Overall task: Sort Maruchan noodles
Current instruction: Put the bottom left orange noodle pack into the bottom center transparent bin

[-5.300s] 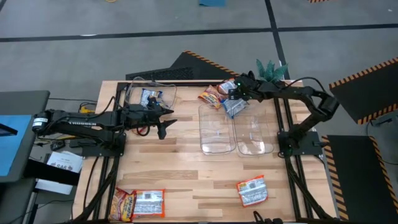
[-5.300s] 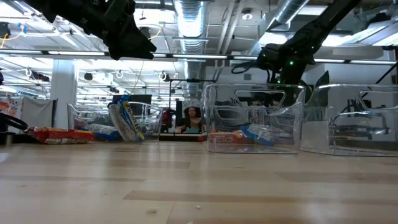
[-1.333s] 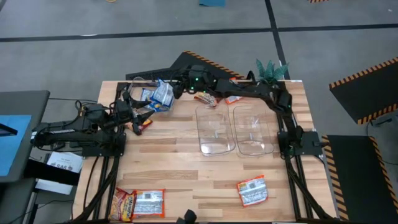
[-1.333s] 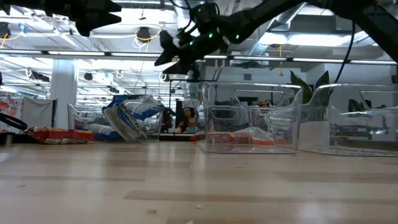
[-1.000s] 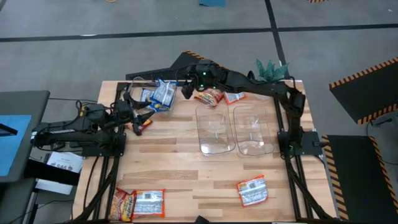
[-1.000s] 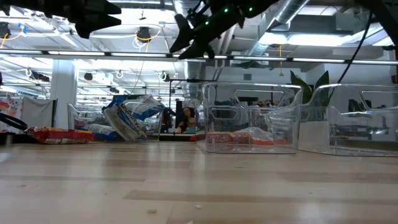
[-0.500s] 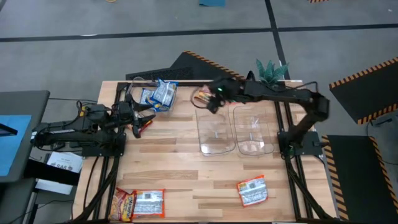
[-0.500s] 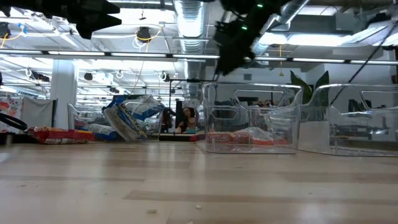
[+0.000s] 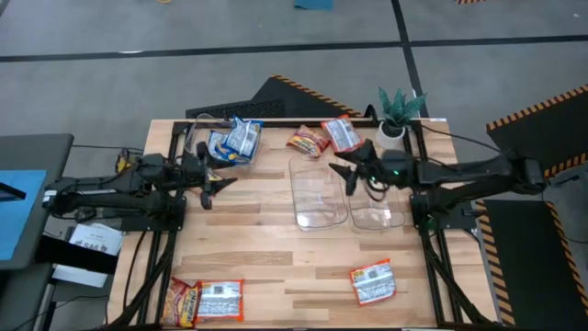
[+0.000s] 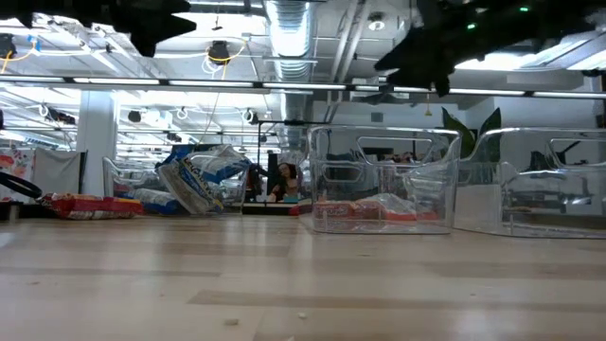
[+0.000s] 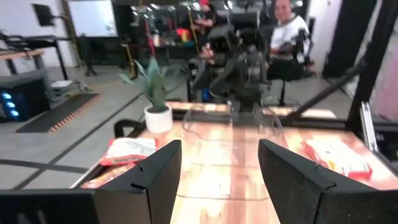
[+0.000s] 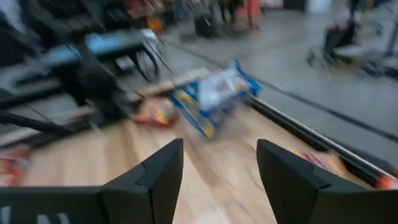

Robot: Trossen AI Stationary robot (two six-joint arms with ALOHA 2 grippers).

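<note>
Blue-and-white noodle packets (image 9: pixel 234 140) (image 12: pixel 214 96) lean inside the clear bin (image 9: pixel 195 136) at the far left. A red-and-yellow packet and an orange-and-white one (image 9: pixel 308 142) (image 9: pixel 342 134) lie flat near the far edge. A red-and-yellow packet (image 9: pixel 184 302) and two orange-and-white ones (image 9: pixel 219 300) (image 9: pixel 372 281) lie by the near edge. My right gripper (image 9: pixel 342 173) (image 12: pixel 221 149) hangs open above the middle clear bin (image 9: pixel 320 195), holding nothing. My left gripper (image 9: pixel 220 179) (image 11: pixel 221 149) waits open, raised, near the left bin.
A second clear bin (image 9: pixel 377 195) stands right of the middle one; no packets show in either. A small potted plant (image 9: pixel 397 115) stands at the far right corner. Bare wood lies between the bins and the near-edge packets. People sit in the room beyond the table.
My right gripper has drawn away from the left bin, sweeping toward the table's right and near side until it hangs over the middle bin. The blue packets stay leaning in the left bin. My left gripper has edged slightly rightward.
</note>
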